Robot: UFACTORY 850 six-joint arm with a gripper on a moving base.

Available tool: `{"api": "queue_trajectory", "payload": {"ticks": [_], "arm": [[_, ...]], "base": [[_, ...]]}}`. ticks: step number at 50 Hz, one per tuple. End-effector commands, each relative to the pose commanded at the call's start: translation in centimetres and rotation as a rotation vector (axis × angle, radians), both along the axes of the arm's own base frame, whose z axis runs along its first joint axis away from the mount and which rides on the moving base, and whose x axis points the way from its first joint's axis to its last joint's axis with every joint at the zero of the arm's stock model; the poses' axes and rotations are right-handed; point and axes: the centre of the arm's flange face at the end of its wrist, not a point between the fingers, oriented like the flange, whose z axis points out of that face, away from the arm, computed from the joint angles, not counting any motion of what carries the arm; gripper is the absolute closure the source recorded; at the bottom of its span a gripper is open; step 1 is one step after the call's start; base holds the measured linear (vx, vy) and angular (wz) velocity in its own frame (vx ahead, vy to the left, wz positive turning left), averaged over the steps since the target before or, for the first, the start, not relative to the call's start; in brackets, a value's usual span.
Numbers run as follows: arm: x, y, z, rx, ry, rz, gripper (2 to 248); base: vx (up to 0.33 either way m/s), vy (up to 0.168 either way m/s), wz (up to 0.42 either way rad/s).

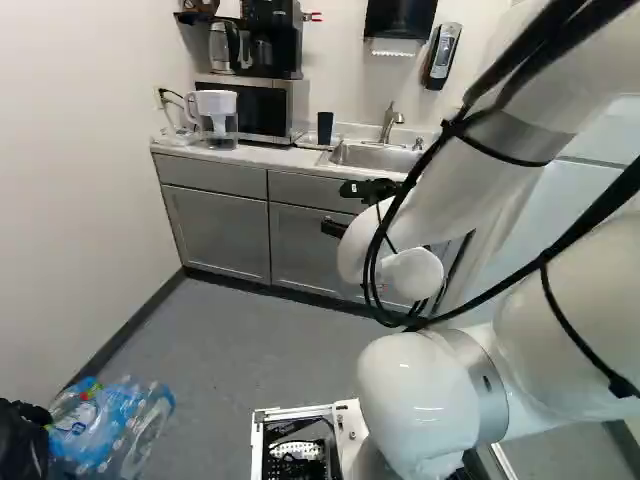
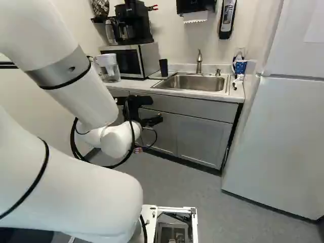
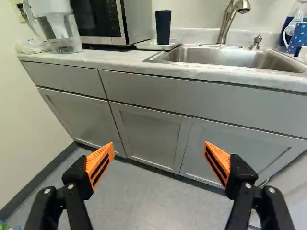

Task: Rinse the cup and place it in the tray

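Note:
In the right base view my gripper (image 2: 137, 110) is held ahead of the lower cabinets, below the counter's height. Seen from the wrist, the gripper (image 3: 157, 160) stands open, its orange pads wide apart with nothing between them. A dark, tall cup (image 3: 163, 27) stands upright on the counter, ahead of the gripper and well beyond its reach as it stands. It is on or right at a flat, light tray (image 3: 149, 46) between microwave and sink. The steel sink (image 2: 197, 82) with its faucet (image 2: 199, 61) is beside the tray.
A microwave (image 3: 103, 24) and a water pitcher (image 3: 60, 28) share the counter (image 3: 115, 60). Past the sink sits a dotted blue mug (image 3: 298, 37). A fridge (image 2: 276, 136) stands right of the cabinets in the right base view. Bottles in plastic (image 1: 105, 425) lie on the floor by the wall.

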Motion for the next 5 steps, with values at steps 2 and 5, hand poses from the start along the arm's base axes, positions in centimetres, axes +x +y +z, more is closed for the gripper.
{"api": "queue_trajectory", "payload": {"ticks": [2,5], "arm": [[0.0,0.0,0.0,0.0,0.0,0.0,3],[0.0,0.0,0.0,0.0,0.0,0.0,3]], "base": [[0.0,0.0,0.0],[0.0,0.0,0.0]]}}
